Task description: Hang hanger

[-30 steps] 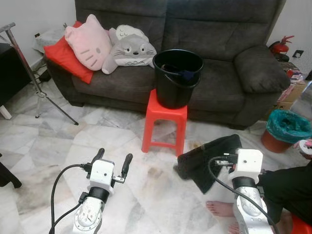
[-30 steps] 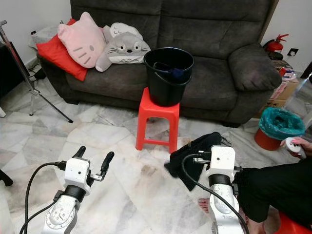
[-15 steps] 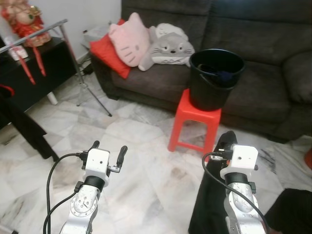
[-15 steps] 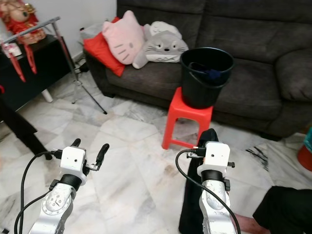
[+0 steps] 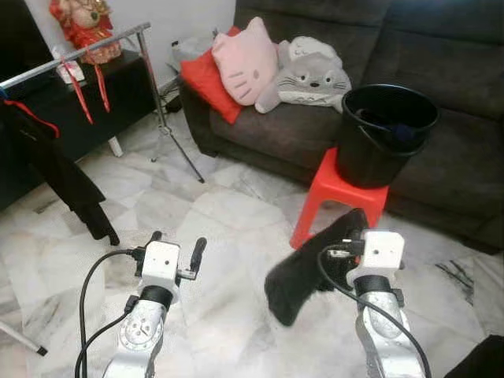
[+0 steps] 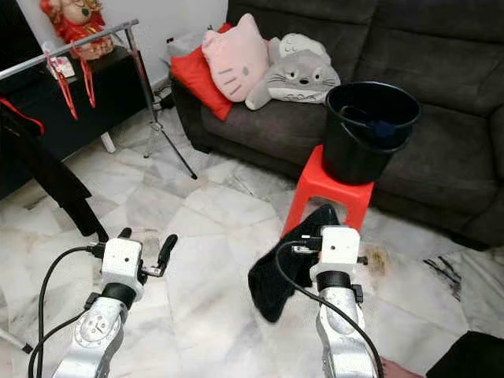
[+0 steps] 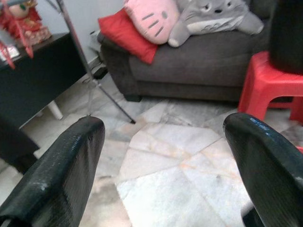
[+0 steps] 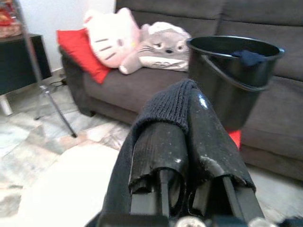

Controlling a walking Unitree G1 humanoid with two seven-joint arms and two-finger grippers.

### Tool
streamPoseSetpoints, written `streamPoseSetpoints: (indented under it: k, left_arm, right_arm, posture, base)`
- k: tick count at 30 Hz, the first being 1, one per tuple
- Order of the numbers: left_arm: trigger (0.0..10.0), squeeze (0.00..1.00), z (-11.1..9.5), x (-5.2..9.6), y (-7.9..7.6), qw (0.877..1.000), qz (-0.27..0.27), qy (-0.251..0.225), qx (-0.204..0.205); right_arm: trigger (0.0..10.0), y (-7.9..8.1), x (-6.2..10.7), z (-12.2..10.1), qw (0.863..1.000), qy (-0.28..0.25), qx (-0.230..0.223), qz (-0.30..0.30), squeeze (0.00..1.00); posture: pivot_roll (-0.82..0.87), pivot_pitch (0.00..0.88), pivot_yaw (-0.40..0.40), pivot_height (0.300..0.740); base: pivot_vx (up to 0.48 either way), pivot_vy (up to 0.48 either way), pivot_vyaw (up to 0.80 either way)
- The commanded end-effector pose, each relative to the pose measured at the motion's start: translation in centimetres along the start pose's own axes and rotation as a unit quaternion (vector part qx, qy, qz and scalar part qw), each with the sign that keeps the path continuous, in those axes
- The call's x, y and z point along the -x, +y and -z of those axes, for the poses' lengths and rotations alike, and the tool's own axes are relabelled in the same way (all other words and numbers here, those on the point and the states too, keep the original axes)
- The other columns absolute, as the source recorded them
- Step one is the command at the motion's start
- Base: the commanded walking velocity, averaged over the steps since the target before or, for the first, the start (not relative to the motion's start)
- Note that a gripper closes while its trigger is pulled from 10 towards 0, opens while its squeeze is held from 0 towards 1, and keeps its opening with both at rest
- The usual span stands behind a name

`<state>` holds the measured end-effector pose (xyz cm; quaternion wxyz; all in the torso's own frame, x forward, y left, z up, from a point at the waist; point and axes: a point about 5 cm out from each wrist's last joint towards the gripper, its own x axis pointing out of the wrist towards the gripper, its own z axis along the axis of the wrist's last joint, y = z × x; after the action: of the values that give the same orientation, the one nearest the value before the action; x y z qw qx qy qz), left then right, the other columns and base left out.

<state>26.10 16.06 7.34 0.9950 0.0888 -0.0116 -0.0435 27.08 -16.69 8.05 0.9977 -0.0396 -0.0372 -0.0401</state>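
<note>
The right tool (image 5: 352, 242) is clamping a dark knitted garment (image 5: 303, 268) at lower centre of the head views; in the right wrist view its two fingers (image 8: 156, 156) are closing together with the cloth pinched between them. No hanger can be made out inside the garment. The left tool (image 5: 175, 246), lower left, is standing with its fingers spread apart and carrying nothing.

Risks, as judged: the garment is drooping from a narrow pinch at one edge and could be slipping free during travel; the trailing cloth could be catching on the red stool (image 5: 340, 193) that is bearing the black bucket (image 5: 385, 132); at the clothes rail (image 5: 79, 53), upper left, the load could be fouling the black clothing (image 5: 51, 161) already hanging there.

Against the earlier frames, the whole scene is shifting right as the camera turns toward the rail, and the garment is now swinging out leftward instead of hanging straight down.
</note>
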Motion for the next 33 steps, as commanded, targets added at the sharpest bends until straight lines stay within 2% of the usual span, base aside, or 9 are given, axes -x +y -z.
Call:
streamPoseSetpoints:
  k: [1,19,29,31,33]
  left_arm:
    - [10.0,0.0,0.4,0.0,-0.4,1.0,0.001,0.012,-0.007]
    - [10.0,0.0,-0.4,-1.2,-1.1,1.0,0.003,0.002,0.009]
    - [10.0,0.0,0.2,-0.7,-1.1,1.0,-0.011,0.012,0.013]
    - [10.0,0.0,0.4,-0.4,-1.2,1.0,-0.016,0.017,0.013]
    - [10.0,0.0,0.6,-0.4,-1.2,0.999,-0.023,0.019,0.016]
  right_arm:
    - [10.0,-0.1,-0.5,-0.8,1.0,-0.019,-0.002,-0.002,0.0]
    - [10.0,0.2,-0.6,-1.0,1.0,-0.016,-0.003,-0.023,0.0]
    - [10.0,-0.4,-0.6,-0.4,1.0,-0.004,0.003,-0.027,0.0]
    - [10.0,-0.5,-0.7,0.1,0.999,0.011,0.01,-0.033,0.0]
    - [10.0,-0.8,-0.8,0.8,0.999,0.028,-0.003,-0.027,0.0]
  posture:
    - [-0.03,0.0,-0.024,0.74]
    - [-0.03,0.0,-0.036,0.74]
    - [-0.03,0.0,-0.07,0.74]
    - [-0.03,0.0,-0.087,0.74]
    - [-0.03,0.0,-0.095,0.74]
  base:
    - [0.0,-0.371,0.8]
    - [0.0,-0.037,0.8]
    - [0.0,0.0,0.8]
    - [0.0,0.0,0.5]
    - [0.0,0.0,0.0]
